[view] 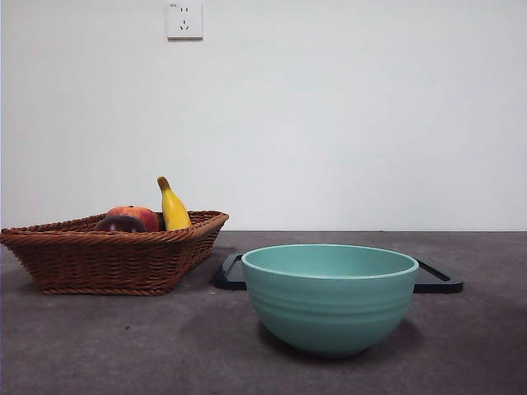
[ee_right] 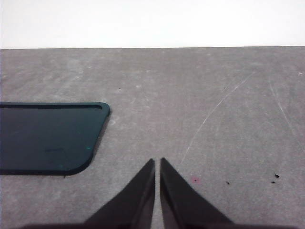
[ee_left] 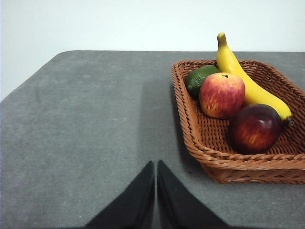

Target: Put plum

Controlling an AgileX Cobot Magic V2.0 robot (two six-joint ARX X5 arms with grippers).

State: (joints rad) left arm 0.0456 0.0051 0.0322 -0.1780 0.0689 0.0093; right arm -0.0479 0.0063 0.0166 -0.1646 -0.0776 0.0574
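Note:
The plum [ee_left: 256,128], dark maroon and glossy, lies in the brown wicker basket [ee_left: 198,138] beside a red-orange fruit [ee_left: 222,95], a yellow banana [ee_left: 240,76] and a green fruit [ee_left: 198,78]. In the front view the plum [view: 120,224] peeks over the basket [view: 115,255] rim at the left. My left gripper [ee_left: 156,164] is shut and empty, hovering over bare table a short way from the basket's near corner. My right gripper [ee_right: 157,162] is shut and empty over bare table beside the dark tray [ee_right: 47,138].
A teal bowl [view: 329,296] stands in the front middle of the table. Behind it lies the flat dark tray [view: 436,280]. The grey table [view: 99,346] edge meets a white wall with a socket [view: 184,20].

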